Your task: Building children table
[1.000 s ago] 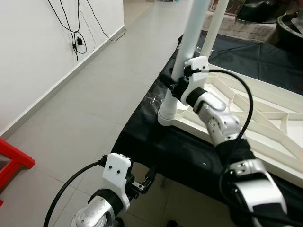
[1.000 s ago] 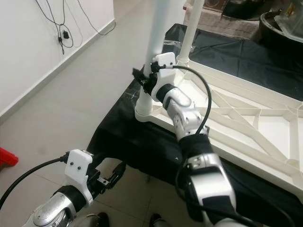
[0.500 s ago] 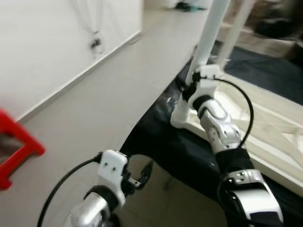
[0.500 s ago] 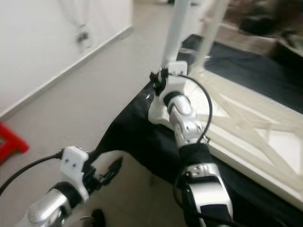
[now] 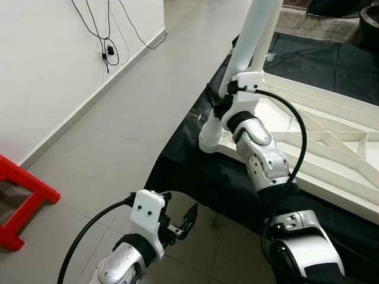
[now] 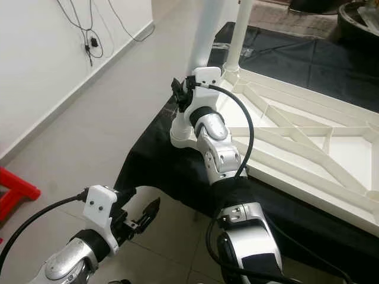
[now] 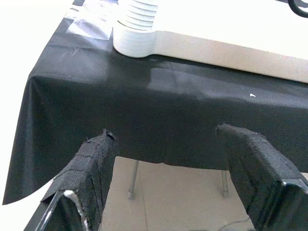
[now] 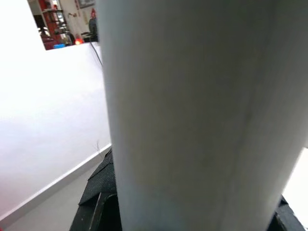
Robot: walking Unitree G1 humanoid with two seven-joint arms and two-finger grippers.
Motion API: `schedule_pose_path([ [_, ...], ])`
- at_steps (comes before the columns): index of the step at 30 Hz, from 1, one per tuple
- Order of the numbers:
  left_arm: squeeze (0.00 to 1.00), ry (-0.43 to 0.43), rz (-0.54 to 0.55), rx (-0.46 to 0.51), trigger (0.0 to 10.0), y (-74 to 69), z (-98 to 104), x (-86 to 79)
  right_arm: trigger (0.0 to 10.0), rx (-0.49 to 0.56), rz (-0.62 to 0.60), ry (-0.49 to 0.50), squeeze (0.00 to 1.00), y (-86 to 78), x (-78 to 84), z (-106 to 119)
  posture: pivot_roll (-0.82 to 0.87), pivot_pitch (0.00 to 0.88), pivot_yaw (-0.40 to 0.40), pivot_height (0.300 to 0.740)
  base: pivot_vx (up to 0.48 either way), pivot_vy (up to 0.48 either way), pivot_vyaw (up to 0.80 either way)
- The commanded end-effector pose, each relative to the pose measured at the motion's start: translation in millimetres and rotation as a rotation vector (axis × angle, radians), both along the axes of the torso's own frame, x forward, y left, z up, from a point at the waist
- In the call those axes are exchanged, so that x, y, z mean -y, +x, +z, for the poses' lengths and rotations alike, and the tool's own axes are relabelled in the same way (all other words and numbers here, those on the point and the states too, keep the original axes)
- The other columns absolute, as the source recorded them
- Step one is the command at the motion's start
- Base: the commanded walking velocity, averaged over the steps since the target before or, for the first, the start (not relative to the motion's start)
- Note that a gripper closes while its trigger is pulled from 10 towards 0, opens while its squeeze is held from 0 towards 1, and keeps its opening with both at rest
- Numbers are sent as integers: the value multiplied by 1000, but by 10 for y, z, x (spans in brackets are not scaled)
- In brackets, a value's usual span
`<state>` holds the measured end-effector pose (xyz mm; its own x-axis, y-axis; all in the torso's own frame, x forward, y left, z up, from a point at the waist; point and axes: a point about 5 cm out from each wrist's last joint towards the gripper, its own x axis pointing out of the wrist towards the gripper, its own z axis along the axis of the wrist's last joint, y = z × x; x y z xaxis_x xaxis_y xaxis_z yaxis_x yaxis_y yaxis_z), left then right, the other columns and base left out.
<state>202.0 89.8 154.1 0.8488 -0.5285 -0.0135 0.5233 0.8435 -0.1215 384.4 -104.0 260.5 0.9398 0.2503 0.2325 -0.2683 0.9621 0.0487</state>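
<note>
**Table leg gripped at the near corner**

Here, an upturned white tabletop [image 6: 308, 148] is laid on a black cloth [image 5: 195, 171] draped over a low stand, its ribbed underside facing up. At the corner nearest the wall, a white leg [image 5: 246, 44] is stood upright in a round socket [image 5: 210, 139], tilted slightly. A second leg [image 6: 237, 32] is seen at the next corner, further back.

The right gripper [image 5: 218, 102] is reached forward to the near leg, a little above the socket, and its black fingers are closed around the leg. In the right wrist view the leg [image 8: 202, 115] is pressed close against the lens, with a black finger [image 8: 98, 202] seen at its edge.

The left gripper [image 5: 186, 220] is held low, in front of the cloth's hanging edge and over the tiled floor [image 5: 118, 130]. Its fingers [image 7: 91, 168] are spread apart and nothing is held between them. Through the gap, in the left wrist view, the cloth's front face and the thin metal feet of the stand [image 7: 131, 183] can be made out, with the socket above them.

A red stool [image 5: 21, 198] is stood on the floor by the white wall [image 5: 41, 65], and black cables [image 5: 106, 35] are hung down the wall to a plug.
</note>
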Motion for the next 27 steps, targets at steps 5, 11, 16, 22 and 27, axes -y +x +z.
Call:
schedule_pose_path([
  [5, 0, 13, 5, -10, 10000, -12, -40, -5, 10000, -133, -41, -20, 0, 43, 28, -295, 56, 200, -51, 740, 0, 0, 0],
  [11, 0, 13, 7, -9, 10000, -4, -38, -8, 10000, -125, -38, -29, 0, 52, 24, -275, 73, 200, -43, 740, 0, 0, 0],
  [16, 0, 14, 6, -8, 10000, -3, -38, -24, 10000, -119, -35, -32, 0, 52, 7, -261, 91, 198, -27, 740, 0, 0, 0],
  [22, 0, 20, 2, -3, 10000, 6, -29, -26, 10000, -121, -41, -22, 0, 47, 0, -266, 113, 196, -29, 740, 0, 0, 0],
  [27, 0, 17, 3, -2, 10000, 1, -28, -15, 10000, -128, -71, -24, 0, 65, 12, -259, 111, 195, -38, 740, 0, 0, 0],
])
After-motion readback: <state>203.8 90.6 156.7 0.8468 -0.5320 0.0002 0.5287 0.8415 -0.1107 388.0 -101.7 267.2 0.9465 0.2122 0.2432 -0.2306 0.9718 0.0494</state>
